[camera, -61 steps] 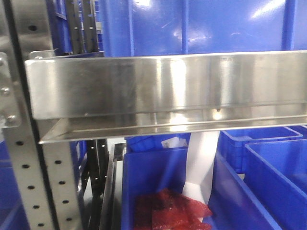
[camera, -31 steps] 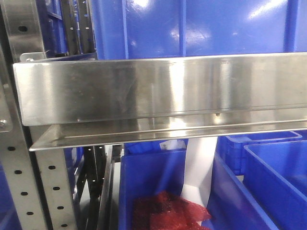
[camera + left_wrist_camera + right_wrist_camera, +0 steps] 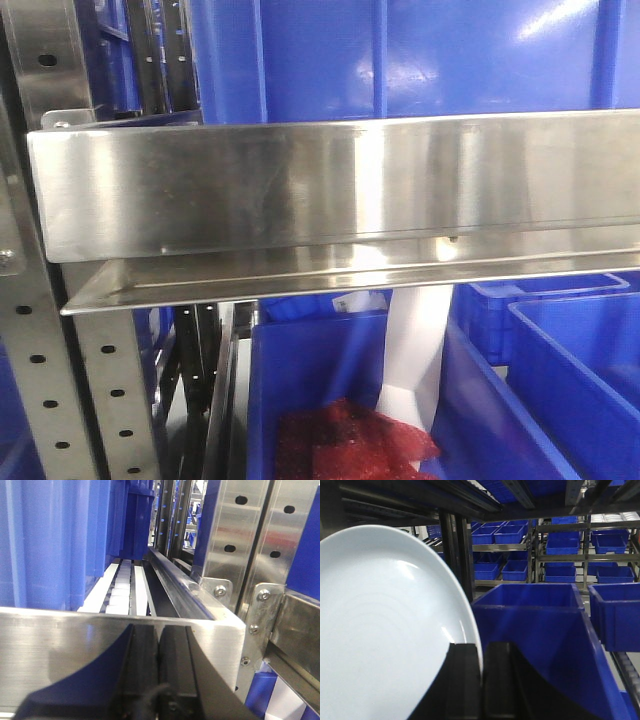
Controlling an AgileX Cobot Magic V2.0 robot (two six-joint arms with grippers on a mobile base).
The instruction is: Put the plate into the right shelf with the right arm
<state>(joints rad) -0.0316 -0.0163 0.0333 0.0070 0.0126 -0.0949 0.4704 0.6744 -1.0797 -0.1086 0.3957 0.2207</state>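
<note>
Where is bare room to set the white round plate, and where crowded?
Looks bare: inside the right-hand blue plastic bin, under the shiny steel ledge. Crowded: the blue bin beside it, which holds red mesh bags. The right gripper grips the plate.

Bunch of red crinkly plastic packets (image 3: 345, 442) sitting low down in the front view. A white sheet (image 3: 418, 335) stands upright just to the right of the packets, and a little white label (image 3: 362, 298) peeks out above them.
</note>
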